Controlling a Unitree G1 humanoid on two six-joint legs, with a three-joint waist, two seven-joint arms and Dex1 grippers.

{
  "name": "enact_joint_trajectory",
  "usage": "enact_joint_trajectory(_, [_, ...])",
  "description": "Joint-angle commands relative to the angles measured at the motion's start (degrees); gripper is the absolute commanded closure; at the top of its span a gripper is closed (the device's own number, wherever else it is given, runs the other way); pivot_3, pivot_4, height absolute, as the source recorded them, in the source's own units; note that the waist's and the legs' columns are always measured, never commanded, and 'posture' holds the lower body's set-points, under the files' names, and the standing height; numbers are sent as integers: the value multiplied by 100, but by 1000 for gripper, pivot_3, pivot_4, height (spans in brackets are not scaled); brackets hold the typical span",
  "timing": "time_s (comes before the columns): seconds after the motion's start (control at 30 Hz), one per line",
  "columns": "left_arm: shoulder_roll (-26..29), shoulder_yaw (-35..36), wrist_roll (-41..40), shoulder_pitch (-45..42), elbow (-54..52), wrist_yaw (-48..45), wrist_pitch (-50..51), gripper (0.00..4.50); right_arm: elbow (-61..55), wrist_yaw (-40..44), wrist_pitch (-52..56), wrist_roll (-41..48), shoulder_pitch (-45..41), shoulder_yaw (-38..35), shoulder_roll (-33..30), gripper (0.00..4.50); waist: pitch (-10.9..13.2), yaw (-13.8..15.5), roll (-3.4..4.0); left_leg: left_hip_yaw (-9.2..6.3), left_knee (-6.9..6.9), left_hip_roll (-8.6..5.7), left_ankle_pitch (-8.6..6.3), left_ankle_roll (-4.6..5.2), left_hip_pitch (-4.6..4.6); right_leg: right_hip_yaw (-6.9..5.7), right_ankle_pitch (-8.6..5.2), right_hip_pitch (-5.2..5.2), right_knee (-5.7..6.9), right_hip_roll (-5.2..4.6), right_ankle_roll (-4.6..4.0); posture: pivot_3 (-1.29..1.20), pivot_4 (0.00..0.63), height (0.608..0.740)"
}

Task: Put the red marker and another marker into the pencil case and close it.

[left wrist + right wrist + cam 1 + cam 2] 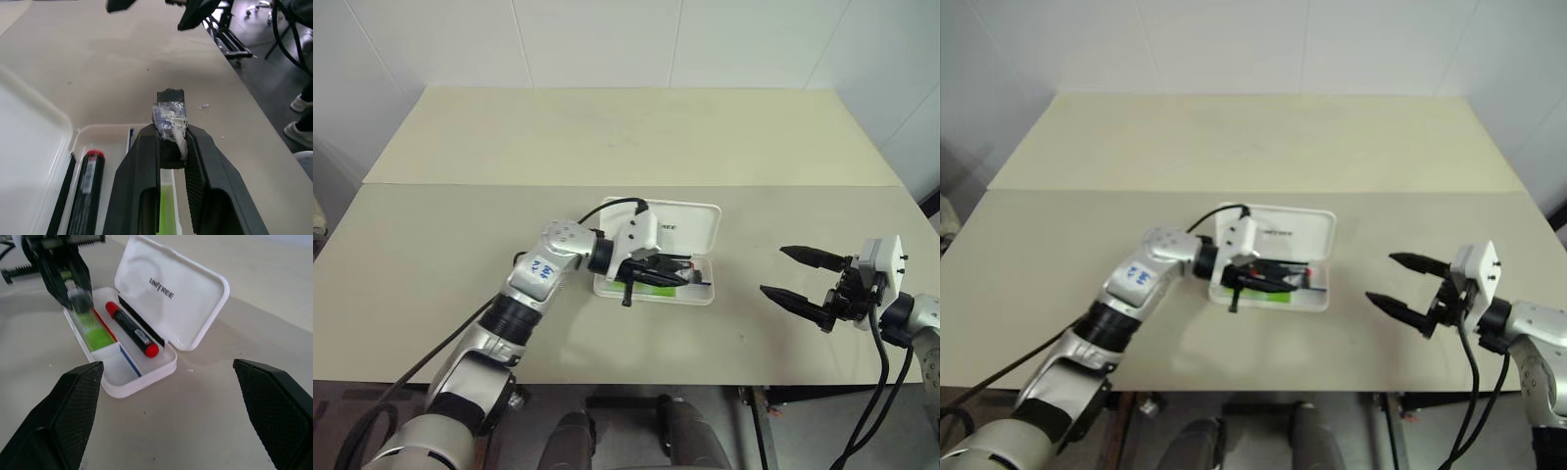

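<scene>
Centre frame, left gripper (73, 286) jaws pinch tape-wrapped black object over open pencil case (195, 298); early release risks bouncing out. Right gripper (800, 274) jaws spread.

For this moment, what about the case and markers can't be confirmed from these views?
- Bright lime-green highlighter: in the right wrist view the left gripper hides its near end, so whether it rests in the white hinged plastic pencil case is unclear.
- Red-capped black marker: cut off by the left wrist view's edge.
- Head views: the left gripper covers much of the tray.
</scene>
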Motion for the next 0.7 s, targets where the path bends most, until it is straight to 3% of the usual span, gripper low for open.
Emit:
enact_joint_trajectory(0.03, [-243,-78,216,-318,467,-88,-350,4132,-470,-210,93,202,191,-289,12,0,1,4,-2,0,-1,0,0,0,-1,2,0,0,-2,1,0,0,150,740])
enact_joint_trajectory(0.53, [-855,-175,1014,-822,2022,-124,-1358,4132,-1159,-716,252,415,746,-599,46,0,4,8,-6,10,-1,-4,-4,8,-5,25,5,-1,-14,4,22,0,150,740])
enact_joint_trajectory(0.7, [-872,-174,1215,-868,2206,-87,-1622,2469,-1144,-747,236,422,721,-591,45,0,4,8,-6,11,-2,-4,-4,8,-5,27,5,-1,-15,6,22,0,150,740])
